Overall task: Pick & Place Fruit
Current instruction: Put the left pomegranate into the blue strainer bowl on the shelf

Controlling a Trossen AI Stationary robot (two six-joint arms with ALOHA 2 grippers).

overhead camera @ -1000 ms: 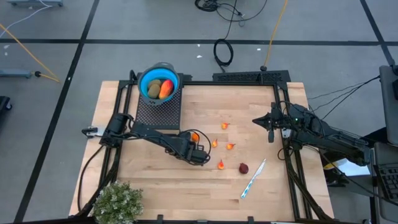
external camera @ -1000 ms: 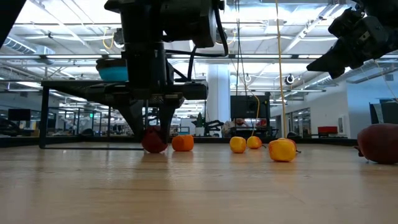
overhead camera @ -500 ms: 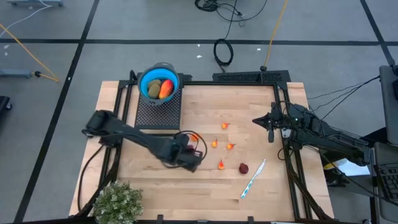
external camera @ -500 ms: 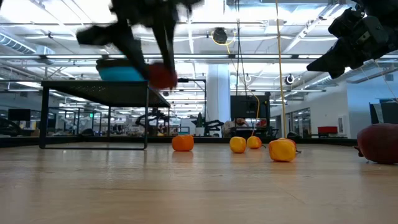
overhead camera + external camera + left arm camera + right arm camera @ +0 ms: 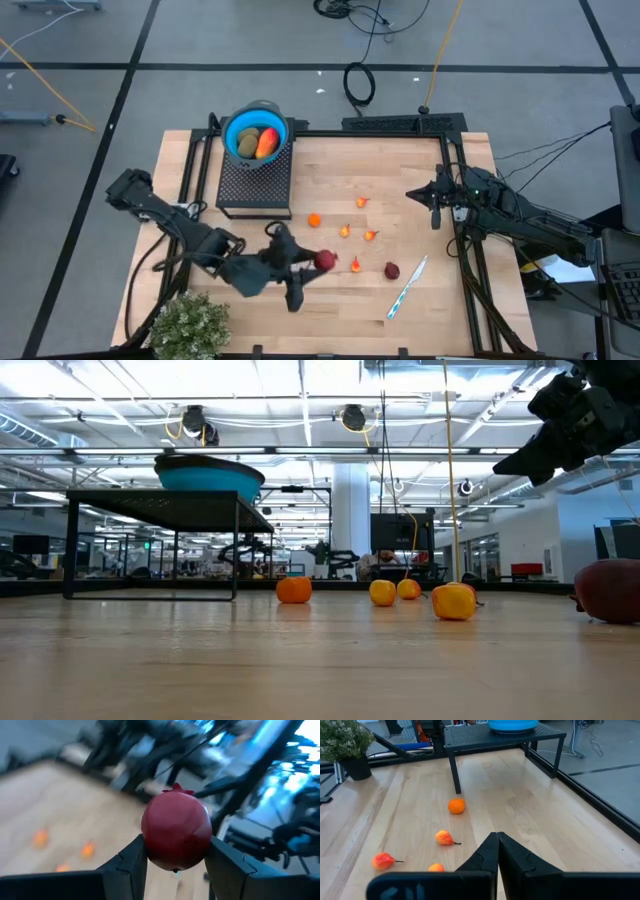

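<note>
Pomegranate, dark red, sits clamped between the left gripper's two dark fingers, lifted clear of the table, over its middle. In the high view the left arm reaches across from the left side, and the fruit shows at its tip just left of a small orange piece. A second dark red ball lies on the wood to the right, beside the knife. A round orange and four more small orange bits lie in the middle of the table. The blue bowl on the black stand holds a brown-green oval and a red-orange piece. The right gripper hangs over the right side, fingers pressed together, holding nothing. A plant stands at the front left corner.
</note>
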